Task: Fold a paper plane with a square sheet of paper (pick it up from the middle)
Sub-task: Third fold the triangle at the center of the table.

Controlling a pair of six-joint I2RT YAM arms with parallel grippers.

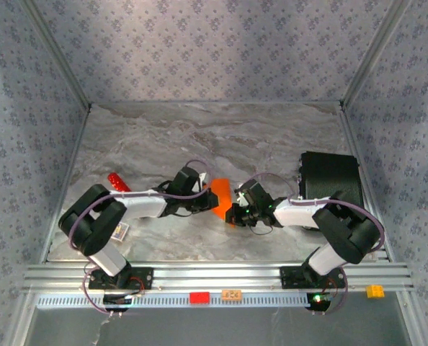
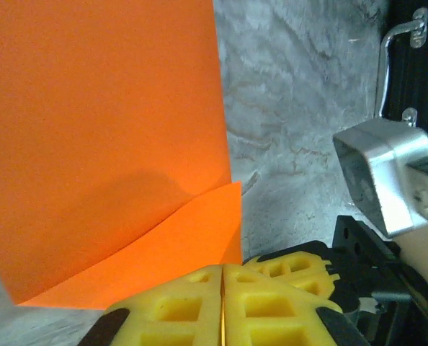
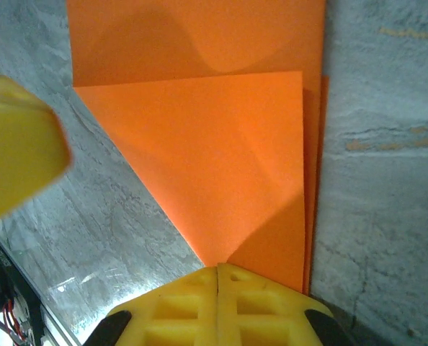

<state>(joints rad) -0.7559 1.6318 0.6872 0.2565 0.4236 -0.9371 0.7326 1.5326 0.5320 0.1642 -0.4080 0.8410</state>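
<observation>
The work stood at an early fold: the square sheet of paper (image 1: pixel 220 198), bright orange, lay flat on the marbled table (image 1: pixel 199 137) between the two arms and was not yet a dart. The right wrist view showed one corner turned over into a diagonal flap (image 3: pixel 228 158), with layered edges stacked along its right side, so the sheet looked already doubled along a centre crease. The left gripper (image 2: pixel 222 299) had its yellow fingers closed together at the paper's near edge, beside a smaller triangular flap (image 2: pixel 178 245). A thin orange line showed in the seam, but whether paper was actually pinched there could not be told. The right gripper (image 3: pixel 217 303) was likewise closed, its tips sitting at the pointed end of the diagonal flap, more likely pressing than holding. From above, both grippers met at the sheet, the left gripper (image 1: pixel 202 200) on one side and the right gripper (image 1: pixel 233 214) on the other. The next move probably called for running a closed tip along the diagonal crease to set it, with the other arm pinning the sheet against sliding.
</observation>
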